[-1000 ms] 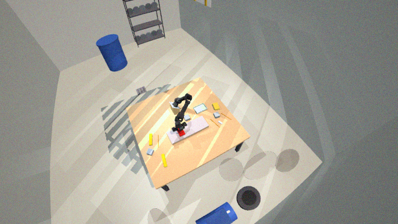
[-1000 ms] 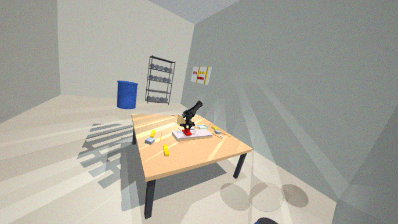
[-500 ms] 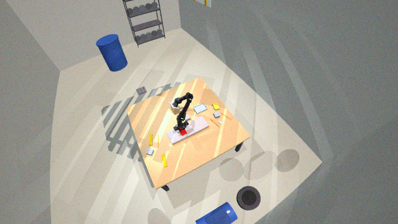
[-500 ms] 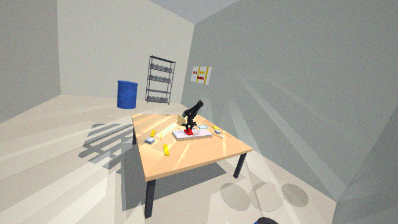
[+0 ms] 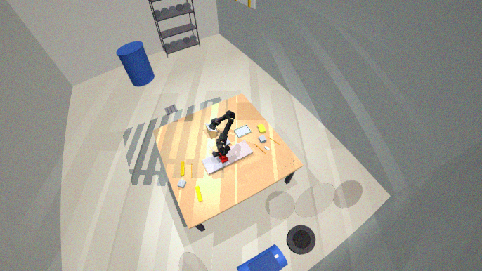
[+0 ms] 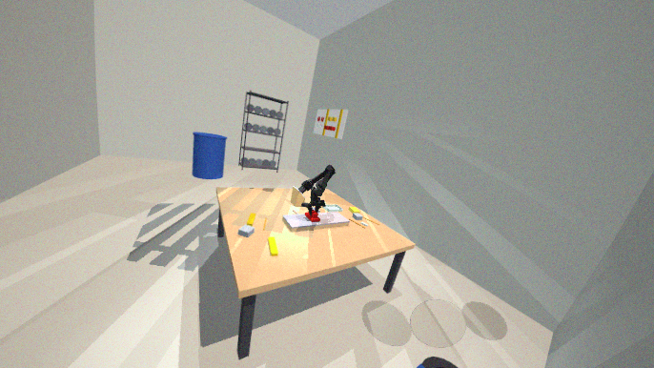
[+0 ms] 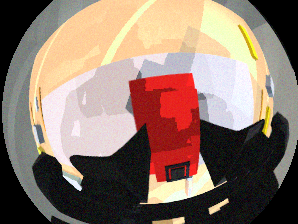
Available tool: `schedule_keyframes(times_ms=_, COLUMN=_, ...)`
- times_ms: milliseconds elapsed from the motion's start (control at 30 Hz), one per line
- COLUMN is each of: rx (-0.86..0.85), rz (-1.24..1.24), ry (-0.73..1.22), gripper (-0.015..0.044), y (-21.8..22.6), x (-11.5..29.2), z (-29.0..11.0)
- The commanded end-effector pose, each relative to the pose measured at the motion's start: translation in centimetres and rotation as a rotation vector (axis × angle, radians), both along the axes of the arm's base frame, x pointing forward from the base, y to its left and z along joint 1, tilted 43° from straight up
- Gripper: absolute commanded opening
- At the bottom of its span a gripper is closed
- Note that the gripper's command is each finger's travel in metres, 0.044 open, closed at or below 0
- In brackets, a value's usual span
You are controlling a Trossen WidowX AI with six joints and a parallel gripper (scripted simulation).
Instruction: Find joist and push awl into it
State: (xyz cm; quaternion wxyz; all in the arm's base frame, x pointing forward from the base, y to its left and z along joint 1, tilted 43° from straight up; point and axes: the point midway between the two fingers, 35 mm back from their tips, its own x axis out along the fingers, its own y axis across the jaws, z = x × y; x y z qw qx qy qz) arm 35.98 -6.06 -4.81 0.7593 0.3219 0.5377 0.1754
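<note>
The red stud finder (image 7: pixel 166 129) rests on the pale floor panel (image 5: pixel 242 151) atop the wooden table (image 5: pixel 246 189), clamped between the jaws of the black gripper (image 5: pixel 223 156), whose arm (image 5: pixel 225 128) folds downward from its raised elbow; no readable writing anywhere.
</note>
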Motion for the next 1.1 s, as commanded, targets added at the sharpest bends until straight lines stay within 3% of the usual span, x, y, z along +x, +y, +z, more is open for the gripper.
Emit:
schedule_keyframes(times_ms=0, rx=0.007, rz=-0.001, ry=0.002, gripper=0.0000, y=0.6, x=-0.1, z=0.4)
schedule_keyframes(times_ms=1067, rx=0.009, rz=-0.001, ry=0.002, gripper=0.0000, y=4.3, x=0.3, z=3.9)
